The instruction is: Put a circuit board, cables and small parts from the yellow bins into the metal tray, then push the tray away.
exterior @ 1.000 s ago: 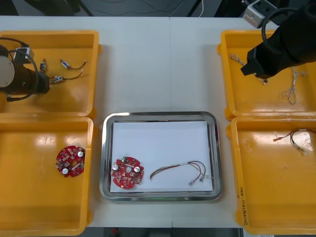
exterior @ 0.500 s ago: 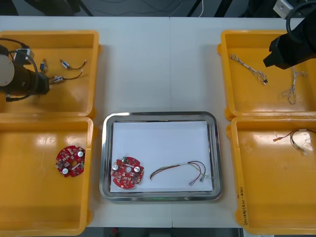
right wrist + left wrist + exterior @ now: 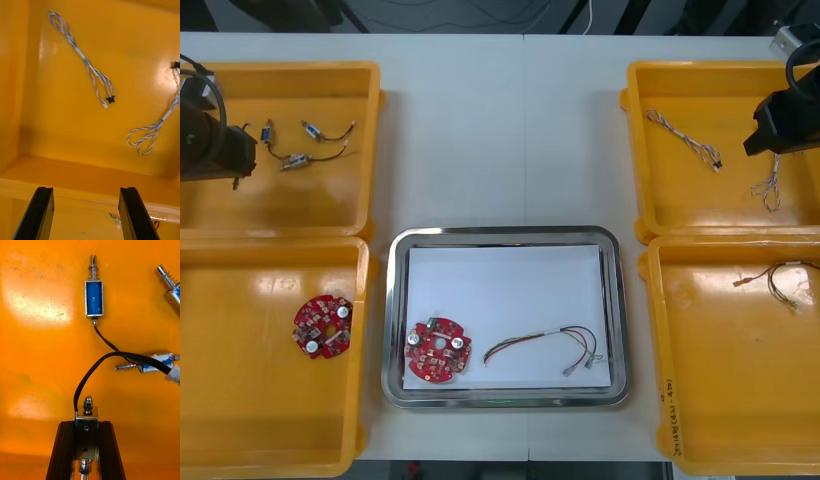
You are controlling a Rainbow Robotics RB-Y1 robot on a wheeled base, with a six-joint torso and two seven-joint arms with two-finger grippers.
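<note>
left gripper [image 3: 86, 427]: fingers clamped on small metal part [image 3: 86, 416], axis along fingers
metal tray [image 3: 392, 300]: central, nearer robot
right gripper [image 3: 86, 191]: fingers apart, over yellow bin [image 3: 725, 70]

A light table [image 3: 460, 140], seamed down its middle, meets dark floor [image 3: 430, 15] beyond.

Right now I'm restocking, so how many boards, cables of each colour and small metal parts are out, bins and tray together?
Red circuit boards: 2
Blue and white cables: 2, ahead of the open right gripper
Red and yellow cables: 2
Small metal parts: 4, one in the left gripper
Total: 10
</note>
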